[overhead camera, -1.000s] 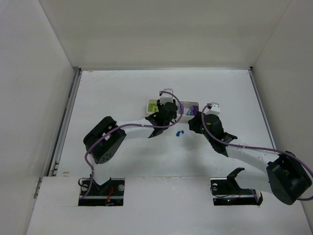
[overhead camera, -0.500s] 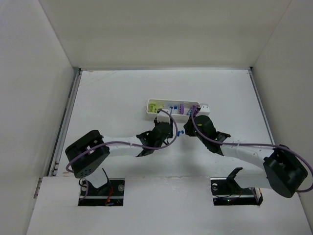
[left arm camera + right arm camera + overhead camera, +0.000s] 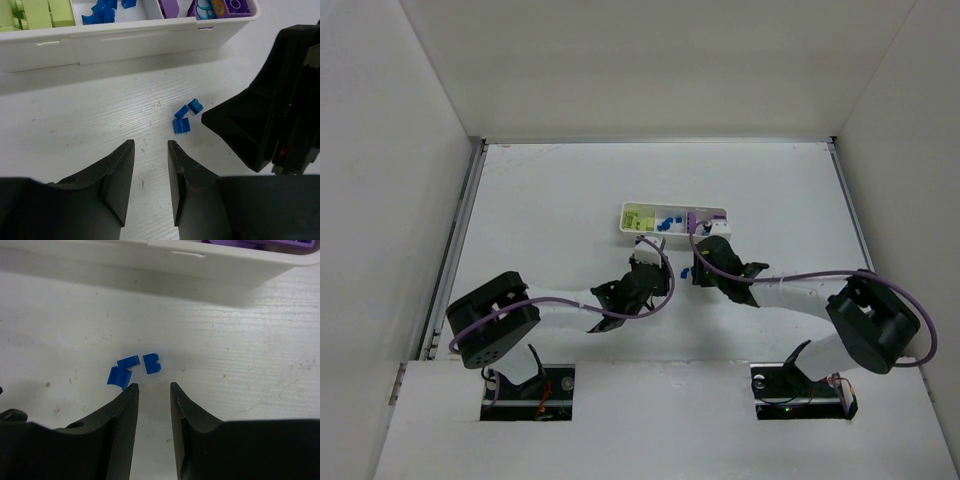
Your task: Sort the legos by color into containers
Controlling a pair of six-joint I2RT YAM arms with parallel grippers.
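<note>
Jaws narrowly parted, empty, both drawn back from tray [image 3: 125, 42] to blue legos [image 3: 181, 124]

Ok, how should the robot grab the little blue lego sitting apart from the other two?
Probably from straight above, jaws pinching its two flat side faces. The blue lego lies low on the table, too small to get under, and a gap separates it from the other two, leaving room for one jaw.

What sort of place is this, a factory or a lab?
Probably a lab test bench: plain white walls box in a white table, two robot arms are mounted at its near edge, and toy bricks lie beside a sorting tray.
</note>
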